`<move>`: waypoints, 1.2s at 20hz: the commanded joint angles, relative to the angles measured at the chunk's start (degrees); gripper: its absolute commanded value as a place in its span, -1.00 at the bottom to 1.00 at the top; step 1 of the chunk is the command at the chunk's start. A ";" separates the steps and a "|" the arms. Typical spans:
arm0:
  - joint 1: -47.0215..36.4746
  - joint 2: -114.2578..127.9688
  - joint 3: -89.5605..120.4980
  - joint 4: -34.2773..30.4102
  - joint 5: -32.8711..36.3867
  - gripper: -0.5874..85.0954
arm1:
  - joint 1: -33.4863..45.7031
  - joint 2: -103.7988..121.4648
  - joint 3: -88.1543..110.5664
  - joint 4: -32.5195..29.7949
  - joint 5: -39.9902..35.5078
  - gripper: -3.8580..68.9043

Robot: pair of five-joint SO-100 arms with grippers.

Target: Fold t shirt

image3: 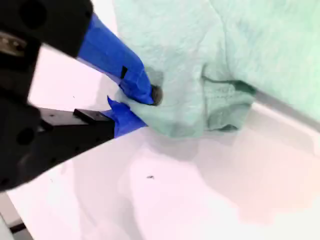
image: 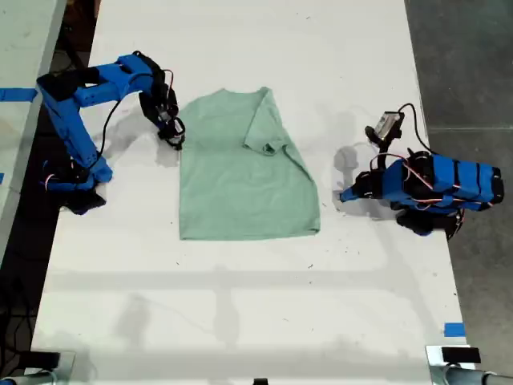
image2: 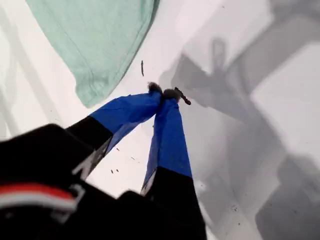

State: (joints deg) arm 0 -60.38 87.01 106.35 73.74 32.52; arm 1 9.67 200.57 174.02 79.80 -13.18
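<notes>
The pale mint-green t shirt (image: 240,180) lies flat on the white table (image: 240,305), with one sleeve folded inward over its body near the exterior view's upper middle. My second gripper (image: 175,138) sits at the shirt's edge on the exterior view's left. In its wrist view my second gripper (image3: 140,102) is shut on a bunched bit of the t shirt (image3: 225,50). My first gripper (image: 346,195) rests low over the table on the exterior view's right, apart from the shirt. Its blue fingers (image2: 167,125) are shut on nothing, with a corner of the t shirt (image2: 95,40) nearby.
Both blue arm bases stand on the table, one at each side of the exterior view. Dark floor (image: 473,64) lies past the table's edge on the exterior view's right. A blue tape mark (image: 454,329) sits near the lower right corner of the exterior view.
</notes>
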 commanded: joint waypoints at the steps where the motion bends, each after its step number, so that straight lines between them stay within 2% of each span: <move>1: 1.49 9.49 -5.63 5.27 -1.93 -0.99 | -0.44 0.62 2.11 0.26 0.79 -0.87; 5: 13.36 6.33 -31.03 14.24 -4.83 -0.99 | -0.44 0.62 2.11 0.26 0.79 -0.87; 7: 19.86 -0.53 -44.03 15.12 -6.42 -0.99 | -0.44 0.62 2.11 0.26 0.79 -0.87; 10: 26.72 -12.92 -55.37 12.66 -7.65 -0.99 | -0.44 0.62 2.11 0.26 0.70 -0.87; 14: 31.29 -20.74 -55.37 6.24 -8.35 -0.81 | -0.44 0.62 2.11 0.26 0.44 -0.87; 15: 32.08 -21.97 -55.37 5.27 -8.53 -0.80 | -0.44 0.62 2.11 0.26 0.44 -0.87; 17: 32.08 -23.20 -55.37 5.27 -8.96 -0.64 | -0.44 0.62 2.11 0.26 0.44 -0.87; 19: 30.23 -20.65 -55.37 7.73 -9.49 -0.59 | -0.44 0.62 2.11 0.26 0.35 -0.87; 20: 29.09 -17.31 -55.28 9.05 -8.00 -0.62 | -0.44 0.62 2.11 0.26 0.35 -0.87; 22: 25.66 -7.03 -54.14 14.50 -7.38 -0.99 | -0.44 0.62 2.11 0.26 0.35 -0.87; 24: 23.55 9.58 -47.99 15.82 -6.33 -0.99 | -0.44 0.62 2.11 0.26 0.35 -0.87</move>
State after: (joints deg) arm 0 -34.19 78.05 55.99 88.07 25.05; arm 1 9.67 200.57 174.02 79.80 -13.18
